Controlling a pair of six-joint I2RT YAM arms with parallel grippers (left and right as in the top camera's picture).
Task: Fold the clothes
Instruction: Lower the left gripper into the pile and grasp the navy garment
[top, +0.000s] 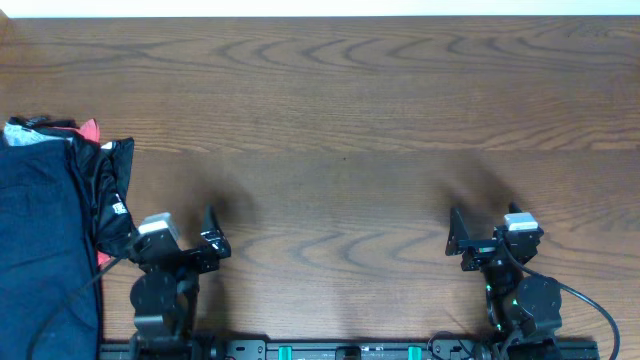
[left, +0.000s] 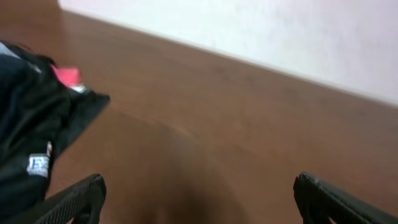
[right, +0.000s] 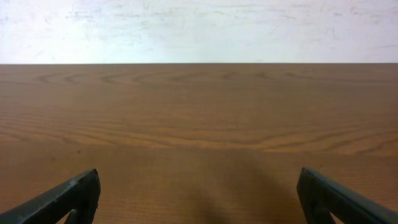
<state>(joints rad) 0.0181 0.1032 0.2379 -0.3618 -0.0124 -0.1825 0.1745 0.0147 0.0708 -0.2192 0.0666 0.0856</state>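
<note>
Judging by layout, was at the very start: nothing folded, nothing grasped. Found clothes (top: 45, 230) heaped at left edge of table (top: 330, 120), just beside left gripper (top: 180, 238). Probably needed next: reaching left, pinching a hem, dragging it to bare centre for spreading. Saw left gripper released, jaws spread wide, touching nothing; same for right gripper (top: 488, 232), well apart from heap.

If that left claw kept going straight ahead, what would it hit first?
Likely nothing nearby: the left gripper points across bare table toward the far wall. The dark clothes pile lies off to its left, beside that line.
</note>
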